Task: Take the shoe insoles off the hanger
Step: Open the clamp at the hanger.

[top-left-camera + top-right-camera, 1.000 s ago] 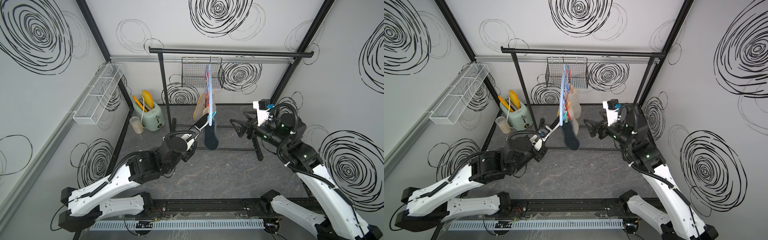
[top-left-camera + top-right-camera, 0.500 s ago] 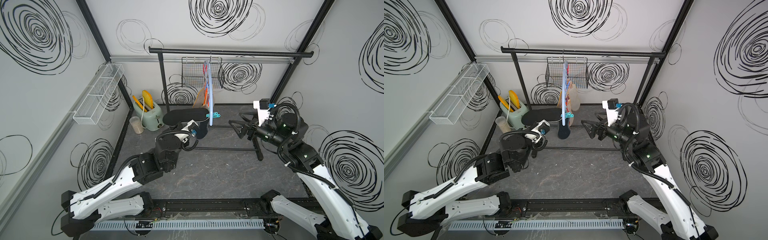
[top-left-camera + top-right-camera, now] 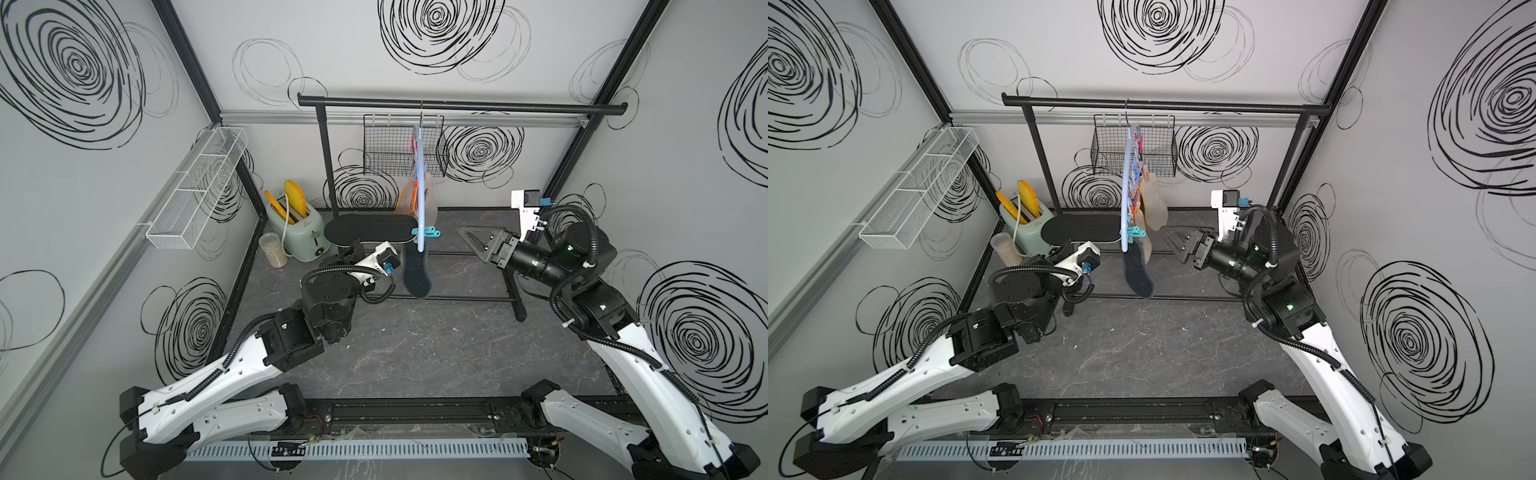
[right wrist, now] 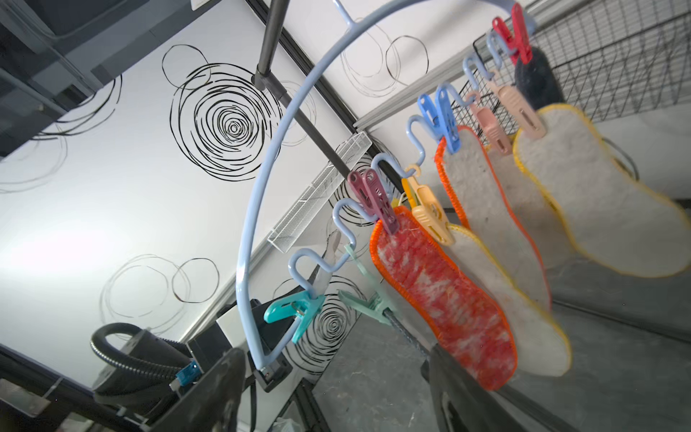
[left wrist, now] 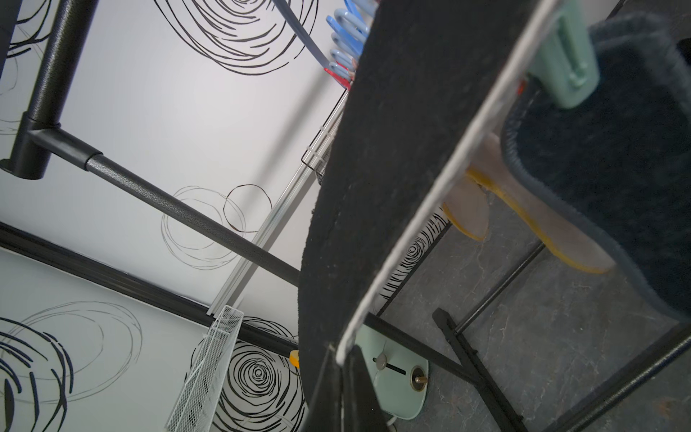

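Looking over the cell, I see the dark marbled surface [image 3: 436, 353] with the black garment rail [image 3: 457, 107] spanning its back. A white mesh shelf [image 3: 195, 195] is on the side wall, and a black wire basket [image 3: 390, 153] is behind the rail. A mint-green toaster [image 3: 301, 232] stands in the back corner.

The pale blue hanger [image 3: 420, 187] hangs from the rail by its hook, edge-on in both top views. My left end effector [image 5: 338, 370] is clamped tight on the rim of the black insole [image 3: 370, 228]. That insole lies level, with one end near the toaster and the other at the hanger's lower corner. I cannot tell whether a peg grips it.

A grey-blue insole [image 3: 417, 274] dangles just beside it from a mint peg [image 5: 568, 67]. The red mottled insole [image 4: 441, 299] and the pale insoles [image 4: 598, 202] hang further along. My right end effector [image 3: 473, 243] sits on the hanger's other side, apart from it, with jaws wide and empty.
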You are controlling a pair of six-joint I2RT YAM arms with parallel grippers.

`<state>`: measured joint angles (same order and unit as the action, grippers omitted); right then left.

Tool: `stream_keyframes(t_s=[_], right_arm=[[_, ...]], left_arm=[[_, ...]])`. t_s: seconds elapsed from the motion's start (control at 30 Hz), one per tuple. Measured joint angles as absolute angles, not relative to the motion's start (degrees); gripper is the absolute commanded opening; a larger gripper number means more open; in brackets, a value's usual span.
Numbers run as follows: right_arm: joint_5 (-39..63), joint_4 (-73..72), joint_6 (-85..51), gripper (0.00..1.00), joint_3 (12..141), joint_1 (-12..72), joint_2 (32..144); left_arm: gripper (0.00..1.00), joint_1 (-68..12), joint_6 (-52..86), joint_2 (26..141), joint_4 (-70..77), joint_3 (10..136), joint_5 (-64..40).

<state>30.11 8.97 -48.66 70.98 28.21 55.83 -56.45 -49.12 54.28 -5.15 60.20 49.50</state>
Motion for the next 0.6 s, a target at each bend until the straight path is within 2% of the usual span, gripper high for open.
stream_keyframes(t_s=[0.3, 0.6], right_arm=[[29.39, 11.57, -57.25, 0.74, 75.75, 36.34, 61.17], [27.05, 14.59, -58.76, 0.66, 76.97, 37.06, 62.13]], left_arm=[[0.0, -56.45, -50.04, 54.41, -4.49, 60.2, 49.56], [0.0, -56.47, -50.24, 54.81, -4.34, 60.2, 49.54]])
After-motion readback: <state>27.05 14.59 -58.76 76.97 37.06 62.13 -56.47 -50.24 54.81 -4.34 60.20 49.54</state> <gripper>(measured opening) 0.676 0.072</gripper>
